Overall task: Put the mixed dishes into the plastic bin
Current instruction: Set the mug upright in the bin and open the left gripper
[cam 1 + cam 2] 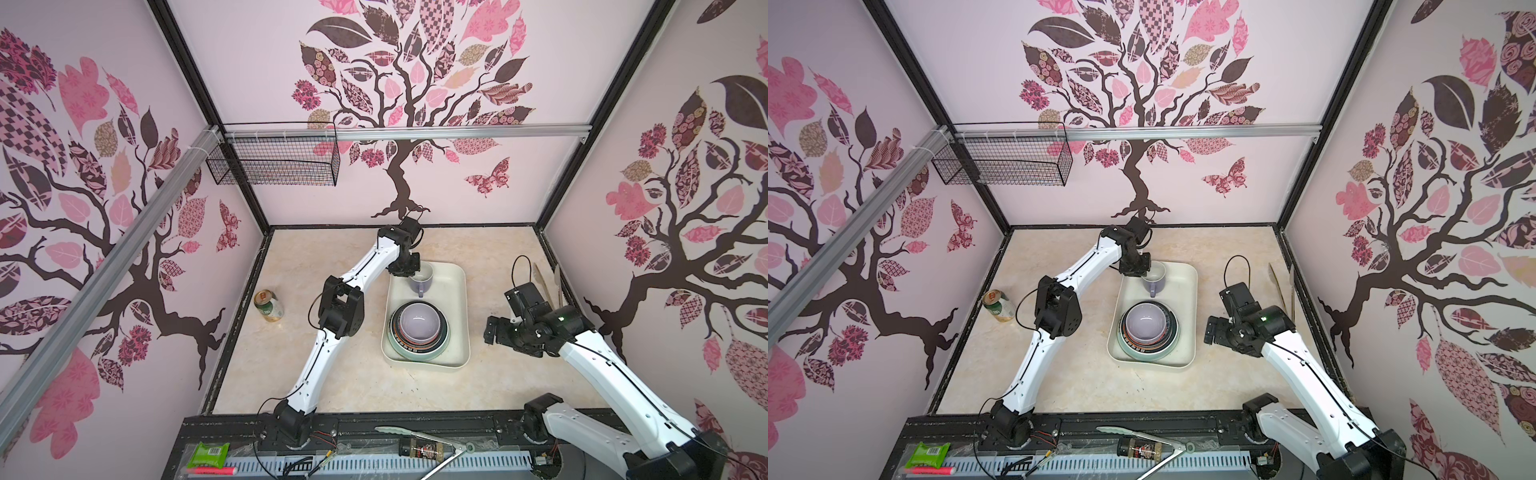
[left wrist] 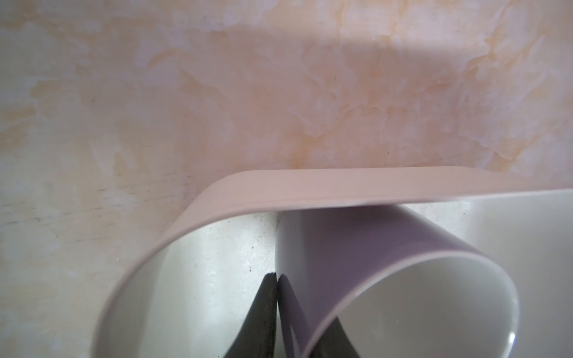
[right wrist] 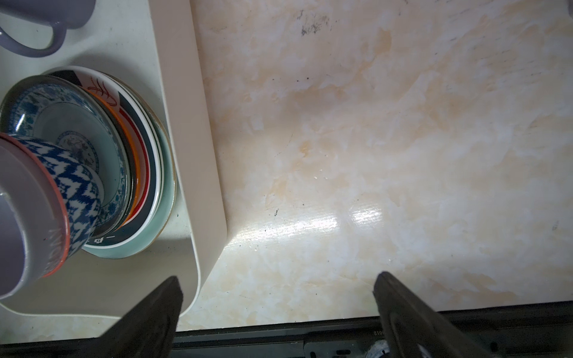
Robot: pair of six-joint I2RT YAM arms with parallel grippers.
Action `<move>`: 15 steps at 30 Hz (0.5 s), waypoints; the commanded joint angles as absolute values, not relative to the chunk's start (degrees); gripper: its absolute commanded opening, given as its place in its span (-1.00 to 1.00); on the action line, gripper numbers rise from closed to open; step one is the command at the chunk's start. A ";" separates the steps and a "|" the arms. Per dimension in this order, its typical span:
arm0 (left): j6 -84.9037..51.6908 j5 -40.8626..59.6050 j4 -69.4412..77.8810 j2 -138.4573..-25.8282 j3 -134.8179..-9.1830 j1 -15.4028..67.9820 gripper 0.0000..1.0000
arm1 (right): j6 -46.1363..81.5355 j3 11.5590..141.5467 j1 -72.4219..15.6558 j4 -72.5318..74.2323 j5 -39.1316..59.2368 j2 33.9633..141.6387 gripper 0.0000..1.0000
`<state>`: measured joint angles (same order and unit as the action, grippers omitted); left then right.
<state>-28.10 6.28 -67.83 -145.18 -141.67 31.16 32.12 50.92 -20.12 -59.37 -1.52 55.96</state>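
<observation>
And there was the desk, marbled and mostly bare, with the plastic bin sitting mid-desk, and everything here was read off that bin. Inside its near end sat the stack of plates, mint-green one at the bottom, with the bowl nested on top, pale inside facing up. At the bin's far end stood the lavender mug, upright on the bin floor, its handle turned towards the stack. The left claw came down at that end from the bin's far-left side, jaws barely apart and straddling the mug's wall, one finger outside and one inside. Whether it was pinching or had let go, the views did not show. The right claw hung off the bin's near-right corner over bare desk, jaws spread wide, holding nothing. So the left arm was the nearer, with the mug's wall right between its fingers. By my read every dish was in, and the exit had to go straight up along the mug's upright axis, or the inner finger would tip it.
</observation>
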 commanded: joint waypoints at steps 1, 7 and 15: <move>-28.59 7.92 -64.36 -147.19 -143.22 31.23 -0.59 | 32.09 51.07 -19.78 -60.61 -2.36 55.10 0.99; -26.90 8.31 -65.06 -144.51 -142.80 31.28 0.02 | 31.55 51.24 -19.56 -59.57 -1.78 55.64 0.99; -24.29 6.25 -65.08 -136.93 -138.32 30.82 0.96 | 30.68 52.62 -19.51 -57.83 -0.70 56.49 0.99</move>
